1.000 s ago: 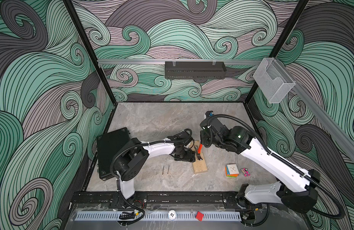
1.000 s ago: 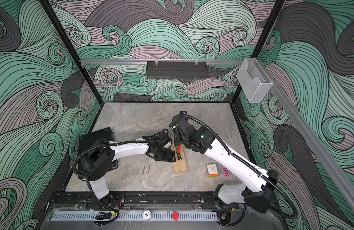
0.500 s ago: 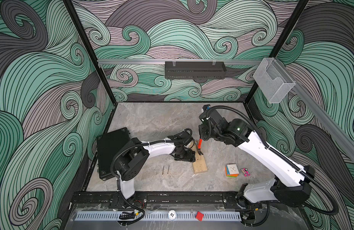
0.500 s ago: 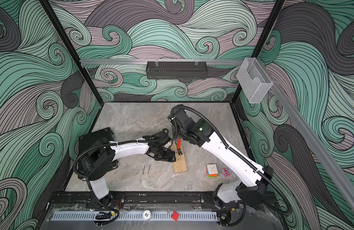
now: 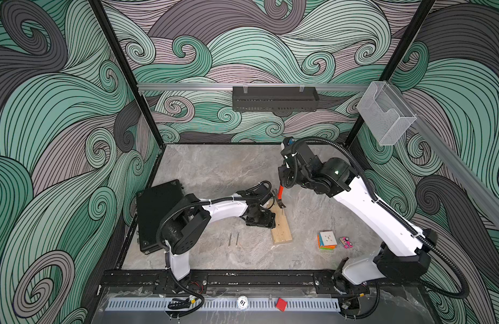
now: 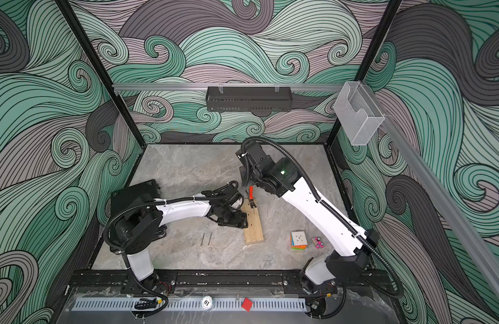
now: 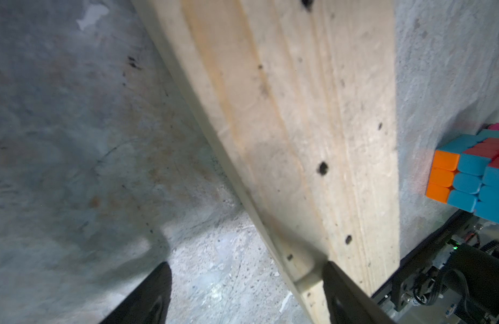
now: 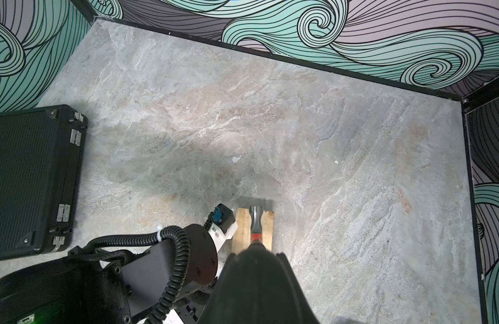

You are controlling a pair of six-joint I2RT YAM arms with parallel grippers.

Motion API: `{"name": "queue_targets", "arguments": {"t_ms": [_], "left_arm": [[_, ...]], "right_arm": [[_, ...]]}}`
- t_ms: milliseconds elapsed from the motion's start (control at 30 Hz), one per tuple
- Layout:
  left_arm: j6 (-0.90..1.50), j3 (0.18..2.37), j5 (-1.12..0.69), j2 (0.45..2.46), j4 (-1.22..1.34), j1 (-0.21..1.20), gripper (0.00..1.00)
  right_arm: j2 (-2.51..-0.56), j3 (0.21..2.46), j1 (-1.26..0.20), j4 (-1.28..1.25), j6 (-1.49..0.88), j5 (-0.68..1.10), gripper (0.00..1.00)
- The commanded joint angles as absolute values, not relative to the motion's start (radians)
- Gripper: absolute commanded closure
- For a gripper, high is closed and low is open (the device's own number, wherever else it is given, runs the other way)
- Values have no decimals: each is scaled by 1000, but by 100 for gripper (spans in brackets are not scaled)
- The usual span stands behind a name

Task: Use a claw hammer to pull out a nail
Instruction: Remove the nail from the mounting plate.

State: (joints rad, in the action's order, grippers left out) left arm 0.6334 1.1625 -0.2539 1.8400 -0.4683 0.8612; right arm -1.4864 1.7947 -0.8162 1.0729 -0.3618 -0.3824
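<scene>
The right end effector (image 5: 285, 182) is closed tight on the black handle end of the claw hammer (image 5: 280, 193). The tool hangs head-down directly beneath it. The orange-red shaft emerges just under the fingers, and the grey head sits lowest, over the far end of the wooden block (image 5: 282, 232). The right wrist view looks down the shaft onto that head, with the block behind it. Whether steel touches wood cannot be told.

The left end effector (image 7: 245, 266) has its jaws spread wide and grips nothing. One finger is over the block's top face near a corner and the other is over the tabletop (image 5: 214, 168), with the block's long edge between them. In both top views it sits at the block's side, near the hammer head but apart from it.

Two loose nails (image 5: 234, 238) lie on the tabletop beside the block.
</scene>
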Motion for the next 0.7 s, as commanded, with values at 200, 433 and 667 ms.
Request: {"name": "queue_targets", "arguments": {"t_ms": [200, 433, 667], "left_arm": [[612, 1142, -104, 1816, -543, 855, 18], [586, 1084, -58, 1642, -432, 856, 18], [563, 1039, 17, 1493, -338, 856, 10]], "right_arm": [[-1498, 1874, -791, 1041, -317, -363, 94], [-1512, 1899, -773, 1054, -307, -343, 94], [-1544, 1943, -742, 1070, -301, -277, 94]]}}
